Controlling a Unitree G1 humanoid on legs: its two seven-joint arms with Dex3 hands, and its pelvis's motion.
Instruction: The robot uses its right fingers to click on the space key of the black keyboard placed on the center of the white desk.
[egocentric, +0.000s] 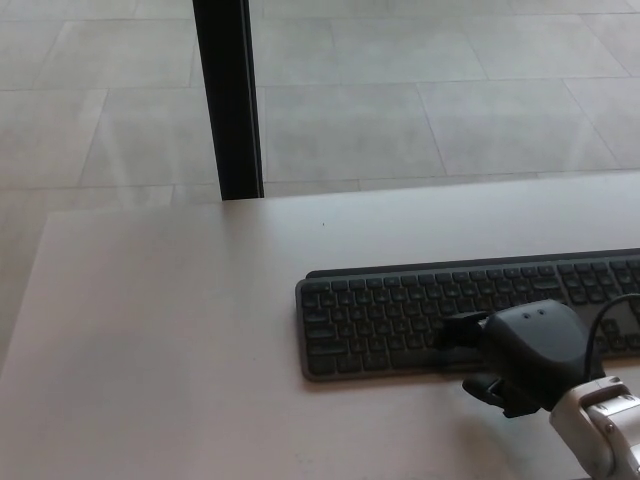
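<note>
Across the right half of the white worktop (180, 300) a black keyboard (400, 320) is laid flat, its long side parallel to the near edge and its right end cut off by the frame. That placement puts the bottom key row nearest the robot, presumably so the space key can be reached from the front. The right hand (515, 355) is held over the lower middle of the keyboard, entering from the lower right on a white wrist. One finger (460, 330) is stretched out over the keys while a second is curled below the front edge, so nothing is gripped; the hand is kept narrow, arguably so that only one tip meets a key. Whether that tip is touching the space key or just above it cannot be told, though the key is largely in view. No left hand is seen. Behind the worktop a black post (228, 100) is seen against a tiled floor (450, 100).
</note>
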